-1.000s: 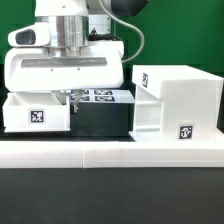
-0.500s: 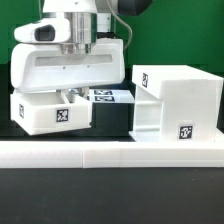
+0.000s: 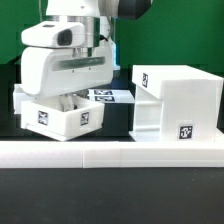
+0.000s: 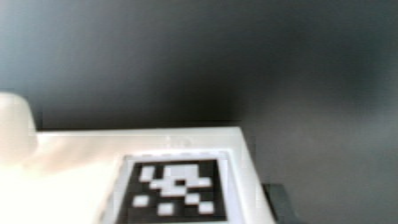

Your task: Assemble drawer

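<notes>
My gripper (image 3: 70,100) reaches down into a small white open-topped drawer tray (image 3: 60,117). It is shut on the tray's wall and holds the tray level, turned at an angle, on the dark table, at the exterior view's left. The tray shows two square tags on its sides. The white boxy housing (image 3: 185,95) stands at the exterior view's right, apart from the tray, with a lower white part (image 3: 146,116) at its left side. The wrist view shows the tray's white face (image 4: 80,160) with a blurred tag (image 4: 175,190) close up. A blurred white fingertip shows at the left edge there.
The long low white rail (image 3: 110,153) runs along the front of the table. The marker board (image 3: 108,96) lies flat between the tray and the housing. A green backdrop stands behind. The dark table (image 4: 267,60) fills the rest of the wrist view.
The tray was resting flat on the table at the left. It has been turned level along with my grip, and my arm has swung with it.
</notes>
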Tool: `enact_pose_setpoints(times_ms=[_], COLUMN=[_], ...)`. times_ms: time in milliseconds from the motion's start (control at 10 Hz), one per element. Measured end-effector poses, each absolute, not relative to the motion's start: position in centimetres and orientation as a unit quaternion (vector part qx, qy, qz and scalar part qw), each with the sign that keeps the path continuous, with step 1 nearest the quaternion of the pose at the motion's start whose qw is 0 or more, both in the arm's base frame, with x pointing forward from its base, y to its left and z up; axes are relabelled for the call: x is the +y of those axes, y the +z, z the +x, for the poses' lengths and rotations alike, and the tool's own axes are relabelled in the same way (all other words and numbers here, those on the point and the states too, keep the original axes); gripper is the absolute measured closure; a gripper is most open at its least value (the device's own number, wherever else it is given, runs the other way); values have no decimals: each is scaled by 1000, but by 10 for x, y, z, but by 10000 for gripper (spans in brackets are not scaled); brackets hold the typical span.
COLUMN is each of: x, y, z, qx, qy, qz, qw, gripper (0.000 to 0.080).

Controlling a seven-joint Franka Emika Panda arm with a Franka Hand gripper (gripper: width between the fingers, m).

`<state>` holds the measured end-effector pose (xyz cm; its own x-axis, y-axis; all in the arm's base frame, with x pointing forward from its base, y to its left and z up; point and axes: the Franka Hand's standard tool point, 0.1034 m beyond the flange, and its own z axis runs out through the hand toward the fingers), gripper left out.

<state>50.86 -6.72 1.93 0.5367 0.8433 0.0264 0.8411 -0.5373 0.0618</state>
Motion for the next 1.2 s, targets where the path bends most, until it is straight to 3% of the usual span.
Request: enact_pose_setpoints(times_ms=[400, 900, 1200], x=[-72, -40, -44], y=[17, 17, 17], z=[507, 519, 518], qx=[573, 636, 635], qy=[18, -9, -9], qz=[819, 771, 773], qw=[27, 20, 20], gripper=[758, 758, 758])
